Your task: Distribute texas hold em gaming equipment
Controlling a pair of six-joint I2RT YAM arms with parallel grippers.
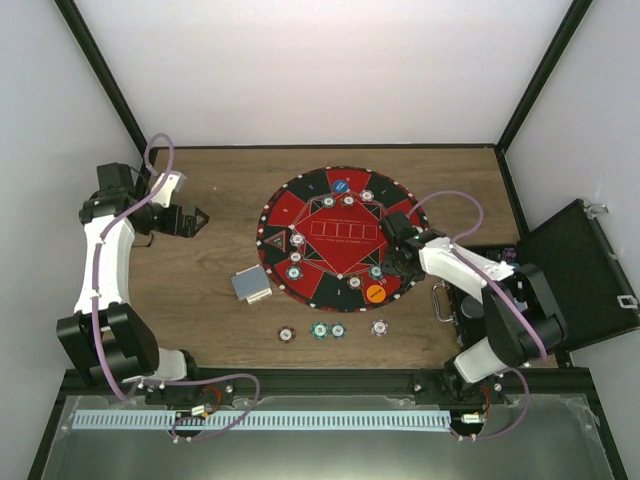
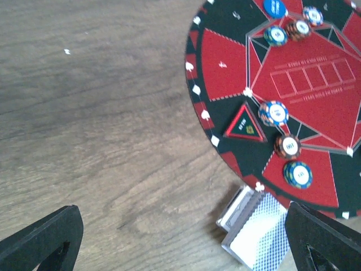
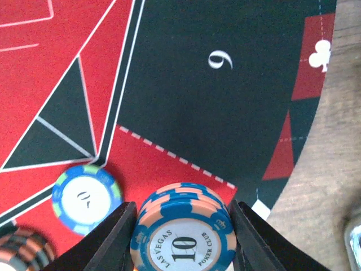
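Chips (image 1: 320, 329) lie nearest to us, four of them in a loose row on the bare bench (image 1: 200, 320), just in front of the round red-and-black mat (image 1: 308, 187). A little further in, a deck of cards (image 1: 251, 285) with a grey-blue back rests on the bench just beside the left rim of the mat. An orange disc (image 1: 375, 294) sits on the near right part of the mat.

Beyond the orange disc, the right gripper (image 1: 395, 250) is low over the mat. Its fingers (image 3: 113, 243) are about half spread and press on both sides of a small stack of chips (image 3: 183, 226), blue with salmon stripes. On the top chip we read "LAS VEGAS", "10" and "POKER CLUB". The stack is over a red field, next to a black field with a white "9". We cannot tell if it rests on the mat or is lifted. Just left of it lies a pale blue chip (image 3: 86, 197); we cannot read its mark.

The left gripper (image 1: 200, 217) is well to the left of the mat, over bare bench, its jaws spread fully and holding nothing.

On the far part of the mat we see a blue disc (image 1: 341, 185). At the right, a black case (image 1: 575, 270) stands open.
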